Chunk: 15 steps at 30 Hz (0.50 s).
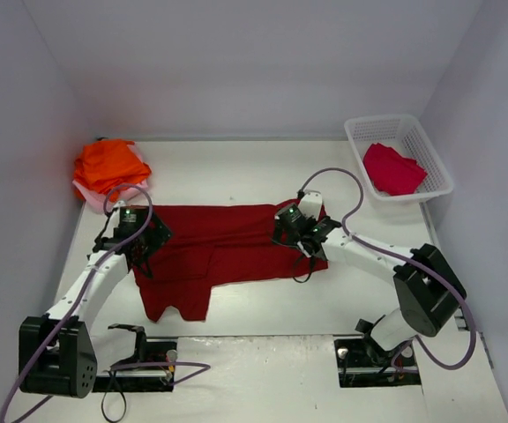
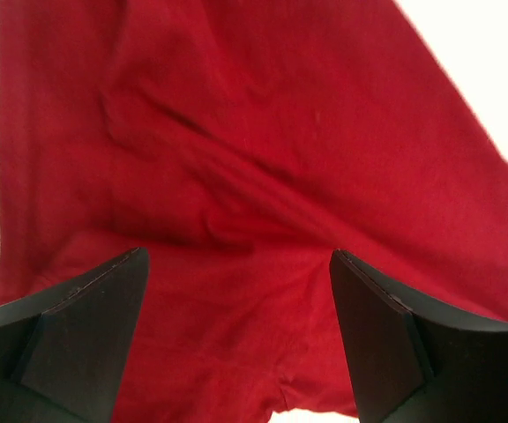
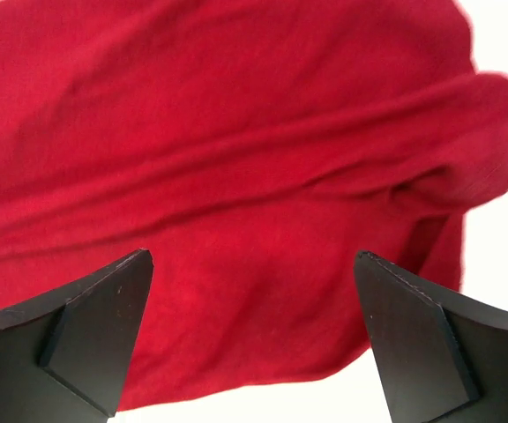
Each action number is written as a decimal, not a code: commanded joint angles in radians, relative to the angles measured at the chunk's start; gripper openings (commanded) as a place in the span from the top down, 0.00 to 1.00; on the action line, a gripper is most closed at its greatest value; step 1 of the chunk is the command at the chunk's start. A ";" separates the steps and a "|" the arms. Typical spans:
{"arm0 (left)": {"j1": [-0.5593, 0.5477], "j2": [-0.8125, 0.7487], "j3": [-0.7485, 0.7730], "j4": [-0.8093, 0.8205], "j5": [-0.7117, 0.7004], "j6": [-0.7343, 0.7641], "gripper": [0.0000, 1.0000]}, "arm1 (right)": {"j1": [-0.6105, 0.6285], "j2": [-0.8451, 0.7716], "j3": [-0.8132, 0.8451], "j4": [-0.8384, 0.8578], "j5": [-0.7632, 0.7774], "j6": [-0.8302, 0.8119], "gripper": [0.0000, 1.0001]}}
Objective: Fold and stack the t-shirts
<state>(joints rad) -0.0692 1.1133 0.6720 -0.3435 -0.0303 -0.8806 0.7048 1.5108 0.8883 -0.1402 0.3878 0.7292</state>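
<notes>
Left claw (image 2: pixel 236 264) first: its two dark fingers stand wide apart with nothing between them, just red cloth below, so no grip there. Right claw (image 3: pixel 254 260), same story, spread wide over rumpled red fabric and clamped on nothing. Both hang over the dark red t-shirt (image 1: pixel 223 242), the left claw at its left edge and the right claw at its right end, where the cloth bunches into a thick roll. The shirt lies on the table (image 1: pixel 236 172) as a wide band, with one flap poking out toward the arm bases from its left part. That reads to me as a fold half made at best: creased, uneven, not yet a tidy packet. Off beyond the shirt's far left corner sits a heap of orange t-shirts (image 1: pixel 108 165), loosely piled, and whether they are properly folded I can't tell. Out past the shirt's far right corner a crimson t-shirt (image 1: pixel 393 167) lies crumpled in the white basket (image 1: pixel 360 132), plainly not folded. So most of the job looks to be ahead: finish this fold, stack it, empty the basket. As for pose, the left arm elbows out to the left, its forearm angling back in to the shirt's left edge, and the right arm elbows out wide of the shirt's right end, its forearm angling back in.
</notes>
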 commanded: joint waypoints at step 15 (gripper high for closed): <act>-0.040 -0.063 -0.083 -0.066 0.079 -0.090 0.22 | 0.097 0.015 -0.025 -0.110 0.135 0.269 0.08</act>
<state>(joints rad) -0.1032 1.0763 0.5762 -0.4053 0.0139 -0.9535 0.7986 1.5318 0.8745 -0.2188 0.4595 0.9264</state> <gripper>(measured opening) 0.782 0.921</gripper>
